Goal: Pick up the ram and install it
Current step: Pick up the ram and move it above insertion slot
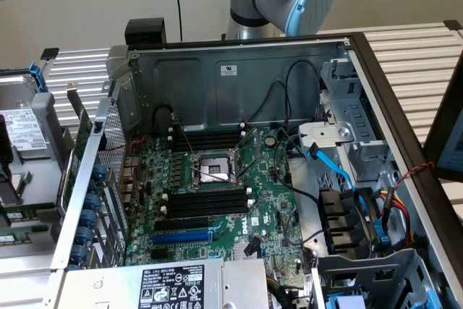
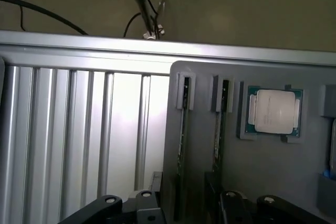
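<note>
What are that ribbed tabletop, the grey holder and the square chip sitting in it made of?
The ribbed tabletop looks like bare aluminium: silvery, with a soft sheen along its long grooves. The grey holder is probably matt plastic, perhaps printed: flat dull surface, rounded corner, moulded pockets. The square chip seems to have a pale metal lid on a green circuit-board base.

1. I work in a robotics lab or workshop
2. An open computer case (image 1: 202,85) shows its motherboard (image 1: 268,200)
3. My slotted aluminium bench (image 2: 79,129) carries a grey parts tray (image 2: 262,182) holding a processor (image 2: 274,111)
</note>
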You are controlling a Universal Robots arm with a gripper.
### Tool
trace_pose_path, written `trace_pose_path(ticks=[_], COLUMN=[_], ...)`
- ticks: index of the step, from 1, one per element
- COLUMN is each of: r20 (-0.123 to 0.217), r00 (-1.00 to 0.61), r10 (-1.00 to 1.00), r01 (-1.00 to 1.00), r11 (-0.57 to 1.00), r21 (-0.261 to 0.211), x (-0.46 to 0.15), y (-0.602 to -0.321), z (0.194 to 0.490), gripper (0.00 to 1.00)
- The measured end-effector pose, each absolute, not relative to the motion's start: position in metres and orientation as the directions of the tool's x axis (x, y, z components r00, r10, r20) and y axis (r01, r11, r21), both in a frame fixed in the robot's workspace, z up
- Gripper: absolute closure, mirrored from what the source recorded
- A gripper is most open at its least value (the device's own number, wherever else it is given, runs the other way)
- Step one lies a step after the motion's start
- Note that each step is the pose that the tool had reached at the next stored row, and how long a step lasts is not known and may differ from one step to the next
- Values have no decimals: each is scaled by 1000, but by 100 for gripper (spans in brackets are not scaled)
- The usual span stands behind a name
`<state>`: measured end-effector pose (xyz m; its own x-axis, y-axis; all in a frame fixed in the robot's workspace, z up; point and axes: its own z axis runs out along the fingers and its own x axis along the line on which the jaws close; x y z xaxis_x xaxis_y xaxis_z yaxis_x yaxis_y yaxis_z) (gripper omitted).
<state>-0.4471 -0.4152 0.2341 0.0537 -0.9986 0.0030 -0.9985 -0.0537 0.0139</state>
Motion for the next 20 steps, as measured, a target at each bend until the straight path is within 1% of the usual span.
trace_pose_path(ticks=[20], r20=[-16], r00=[54], r10=[-998], r01=[-998], r11=[-54], r21=[14], x=[-447], y=[-415], z=[202], gripper=[55])
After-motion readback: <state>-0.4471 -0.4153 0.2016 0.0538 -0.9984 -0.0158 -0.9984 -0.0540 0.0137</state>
